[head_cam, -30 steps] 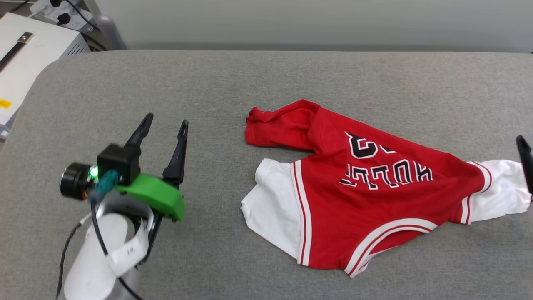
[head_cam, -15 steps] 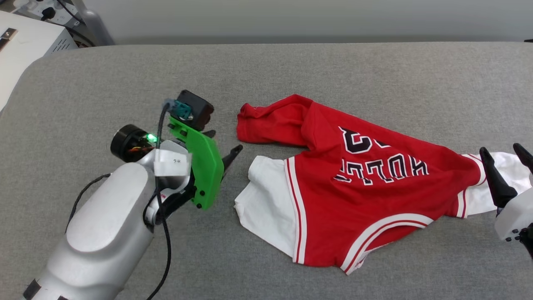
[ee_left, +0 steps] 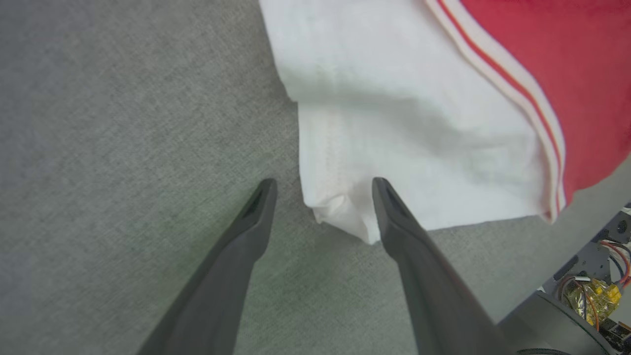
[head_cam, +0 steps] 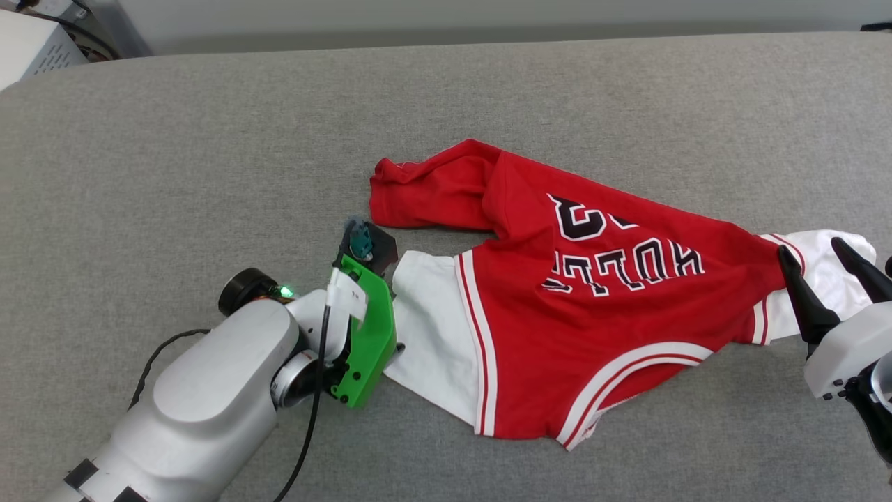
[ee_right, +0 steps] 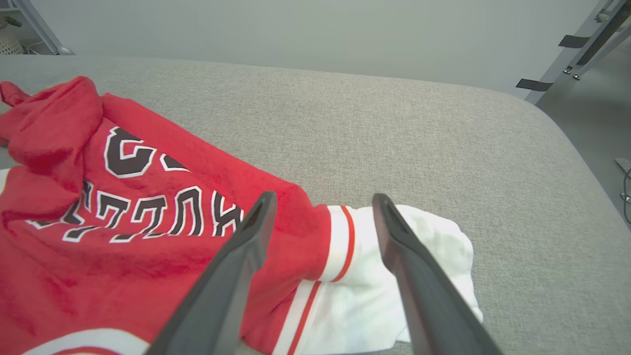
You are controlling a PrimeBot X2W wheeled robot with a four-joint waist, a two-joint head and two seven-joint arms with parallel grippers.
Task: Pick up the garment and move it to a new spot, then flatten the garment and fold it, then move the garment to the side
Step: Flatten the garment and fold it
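Your left fingers (ee_left: pixel 241 246) are spread wide and empty, with a white sleeve corner of the red jersey (head_cam: pixel 599 328) right between the tips. Right fingers (ee_right: pixel 231 266) are also wide and empty, with the other sleeve between them on the grey tabletop (head_cam: pixel 209 139).

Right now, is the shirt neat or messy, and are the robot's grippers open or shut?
garment: messy, crumpled, unfolded, lying letters-up on the grey table, not held
left gripper: open, fingers either side of a white sleeve corner
right gripper: open, over the other white sleeve
green light: on
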